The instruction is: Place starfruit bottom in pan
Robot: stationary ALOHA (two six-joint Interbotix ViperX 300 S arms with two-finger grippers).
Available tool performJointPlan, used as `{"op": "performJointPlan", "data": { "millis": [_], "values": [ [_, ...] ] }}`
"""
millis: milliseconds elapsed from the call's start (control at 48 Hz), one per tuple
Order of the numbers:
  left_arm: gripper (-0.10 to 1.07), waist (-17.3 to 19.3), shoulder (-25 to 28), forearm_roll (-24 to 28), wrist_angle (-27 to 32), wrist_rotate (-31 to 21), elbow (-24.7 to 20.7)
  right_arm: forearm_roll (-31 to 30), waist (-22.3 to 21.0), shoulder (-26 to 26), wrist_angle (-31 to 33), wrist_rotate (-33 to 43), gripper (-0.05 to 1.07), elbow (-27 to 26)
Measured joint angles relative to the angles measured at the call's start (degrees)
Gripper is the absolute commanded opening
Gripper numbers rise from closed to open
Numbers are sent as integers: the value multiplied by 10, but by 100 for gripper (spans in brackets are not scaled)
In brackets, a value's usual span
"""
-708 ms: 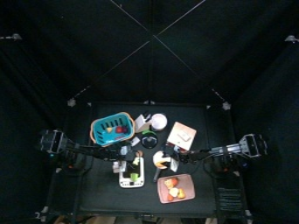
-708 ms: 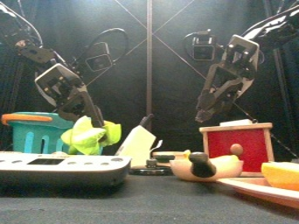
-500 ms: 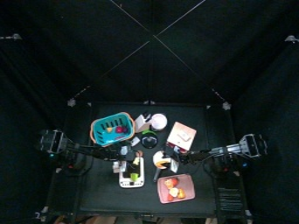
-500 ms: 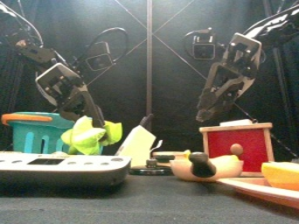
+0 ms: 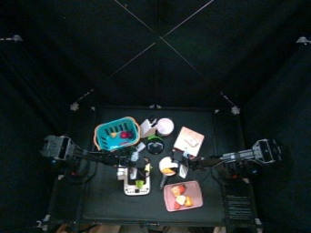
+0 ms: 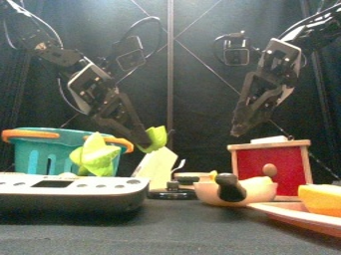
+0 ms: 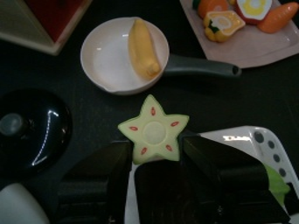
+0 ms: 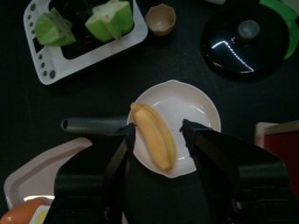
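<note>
Over the preceding moments the left arm (image 6: 100, 90) had swung up and toward the middle of the tabletop (image 7: 70, 105), carrying the starfruit piece (image 7: 152, 129) with it; in the front view the green fruit had risen from beside the teal basket (image 6: 47, 149) to hang in the air. The carry stage was therefore judged to be under way, with placement not yet done. The left gripper (image 7: 163, 171) had its jaws set wide and clenched on the starfruit piece, which sat between the jaw tips, star face outward. The pan (image 7: 122, 54), holding a banana (image 7: 142, 48), lay just beyond. The right gripper (image 8: 163, 153) hovered above the same pan, jaws released and empty.
</note>
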Motion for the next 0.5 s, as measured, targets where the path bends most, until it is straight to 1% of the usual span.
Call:
{"op": "performJointPlan", "data": {
  "millis": [271, 417, 500],
  "values": [
    [78, 3, 77, 2, -68, 0, -68, 14, -19, -59, 3, 4, 83, 29],
    [78, 4, 120, 1, -83, -1, -108, 21, -22, -67, 2, 4, 83, 37],
    [78, 4, 135, -1, -85, -1, -126, 21, -22, -66, 3, 4, 83, 38]
  ]
}}
